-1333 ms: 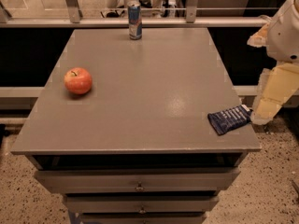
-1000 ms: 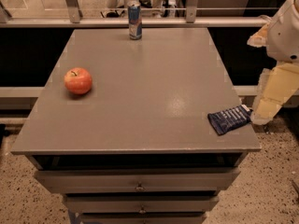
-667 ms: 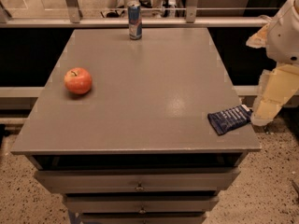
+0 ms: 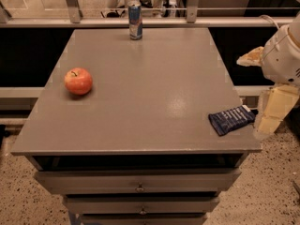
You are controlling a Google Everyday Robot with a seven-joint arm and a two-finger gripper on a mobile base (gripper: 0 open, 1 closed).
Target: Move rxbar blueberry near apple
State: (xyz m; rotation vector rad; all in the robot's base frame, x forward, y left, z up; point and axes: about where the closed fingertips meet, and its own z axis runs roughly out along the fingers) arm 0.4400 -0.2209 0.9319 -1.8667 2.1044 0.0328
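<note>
Grey and flat, the table [image 4: 140, 102] fills most of the view, with a stack of drawers [image 4: 138, 182] of the same grey below its near edge. A red-orange apple [image 4: 78, 81] with a yellowish patch sits on the left side of the top, about midway between near and far, its short dark stem pointing up. The dark-blue snack bar [image 4: 231, 120] lies flat near the right near corner, well apart from the apple, with nearly the whole width of the table between them. The bar lies at a slight slant, its right end a little farther back than its left, and pale lettering shows on the wrapper.

At the right edge of the table, higher than the bar's right end, hangs the cream-coloured gripper [image 4: 268, 114]. It is well above the wrapper. Whether it is open or closed cannot be told from this angle. Above it, the white rounded arm [image 4: 283, 60] reaches in from the right edge of the view.

A blue-and-silver can [image 4: 135, 20] stands upright at the far edge of the table, near the middle. Beyond it runs a metal railing [image 4: 70, 3]. Speckled floor [image 4: 28, 191] shows at the near left.
</note>
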